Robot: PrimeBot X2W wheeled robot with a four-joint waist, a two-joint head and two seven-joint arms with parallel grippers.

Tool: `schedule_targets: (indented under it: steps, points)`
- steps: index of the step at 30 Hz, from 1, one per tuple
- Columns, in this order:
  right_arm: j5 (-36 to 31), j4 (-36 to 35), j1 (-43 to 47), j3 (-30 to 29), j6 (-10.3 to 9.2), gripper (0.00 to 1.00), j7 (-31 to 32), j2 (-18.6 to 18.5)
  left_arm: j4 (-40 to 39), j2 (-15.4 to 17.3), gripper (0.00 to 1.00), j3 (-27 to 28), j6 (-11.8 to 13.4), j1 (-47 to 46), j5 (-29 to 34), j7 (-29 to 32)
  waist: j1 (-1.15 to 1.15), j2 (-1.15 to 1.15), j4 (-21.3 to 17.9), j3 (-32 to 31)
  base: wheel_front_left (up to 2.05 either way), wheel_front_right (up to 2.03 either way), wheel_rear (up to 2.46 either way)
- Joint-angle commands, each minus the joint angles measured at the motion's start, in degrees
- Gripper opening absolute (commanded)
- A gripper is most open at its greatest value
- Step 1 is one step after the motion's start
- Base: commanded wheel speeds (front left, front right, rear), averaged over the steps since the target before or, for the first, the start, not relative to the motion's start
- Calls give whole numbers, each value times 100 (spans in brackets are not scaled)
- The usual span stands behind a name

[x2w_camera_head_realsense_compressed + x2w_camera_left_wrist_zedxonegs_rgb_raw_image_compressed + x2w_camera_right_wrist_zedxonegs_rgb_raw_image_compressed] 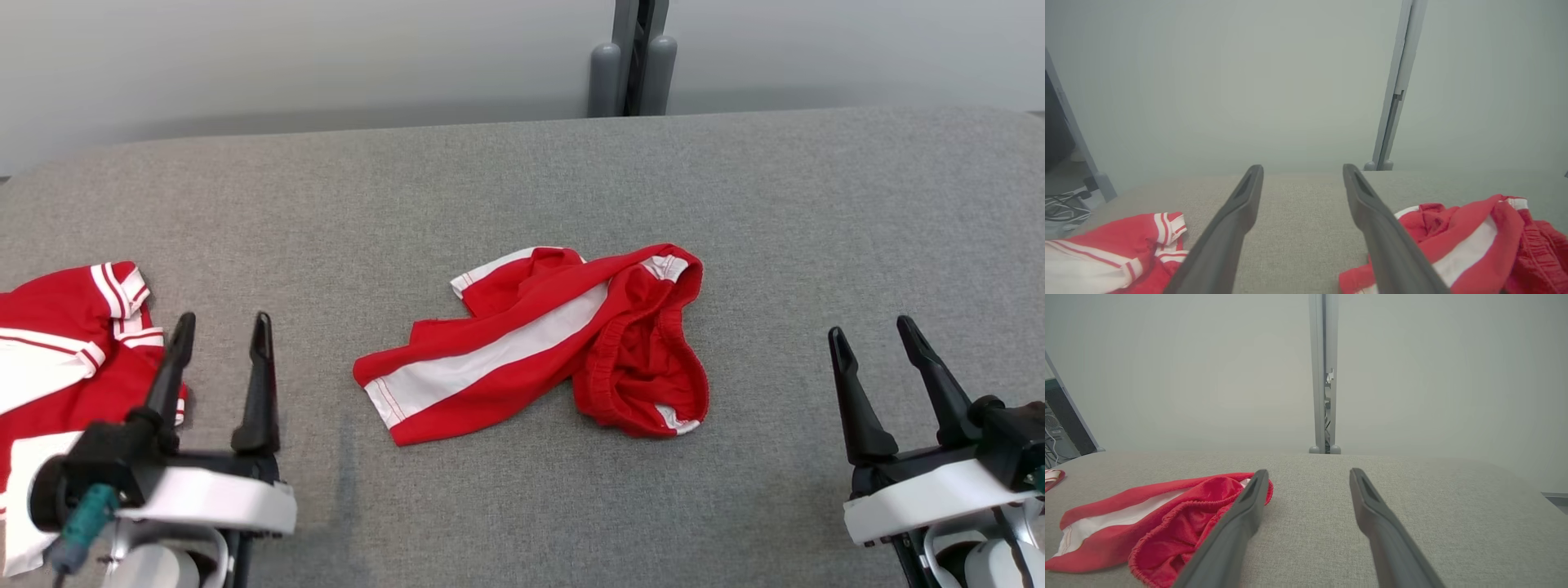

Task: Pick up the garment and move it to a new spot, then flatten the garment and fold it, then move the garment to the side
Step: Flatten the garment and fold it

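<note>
Centre of the head view, there's the garment — red shorts with a broad white stripe, crumpled on the grey fabric table. One leg stretches toward the lower left, and the elastic waistband gapes open at the right. It lies apart from both grippers.

Lower left of the frame is the left gripper, its two dark fingers spread apart with only grey cloth between them, well to the left of the garment. At the left edge lies a red-and-white shirt, its striped sleeve cuff near the gripper's left finger, which partly hides it.

Lower right is the right gripper — fingers apart too, gripping nothing, well clear of the waistband.

In the left wrist view the garment sits lower right and the shirt lower left. In the right wrist view the waistband lies lower left, partly behind the left-hand finger. A grey post stands at top centre, beyond the table's far edge.
</note>
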Motion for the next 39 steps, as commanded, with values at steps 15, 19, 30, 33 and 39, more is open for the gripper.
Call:
schedule_targets:
  steps: [15, 19, 30, 33, 39]
  points:
    - [-25, -103, 202, -71, 1, 100, 172, -44, -217, -86, 100, -140, 140, 432, 370, -26, 0, 0, 105, -121, 0, 0, 0]
    - [-13, -131, 183, -64, 1, 100, 178, -51, -193, -81, 100, -166, 137, 377, 384, -17, 0, 0, 106, -96, 0, 0, 0]
    - [29, -172, 80, -50, 1, 100, 211, -67, -26, -21, 100, -522, -257, -118, 303, 502, 0, 0, 114, 90, 0, 0, 0]
    - [33, -179, -6, 6, 1, 100, 217, -84, 189, -51, 100, -713, -536, -324, 120, 889, 0, 0, 63, 218, 0, 0, 0]
    - [72, -115, -152, 155, 1, 100, 171, -81, 920, -179, 100, -918, -1056, -558, -444, 1619, 0, 0, -123, 472, 0, 0, 0]
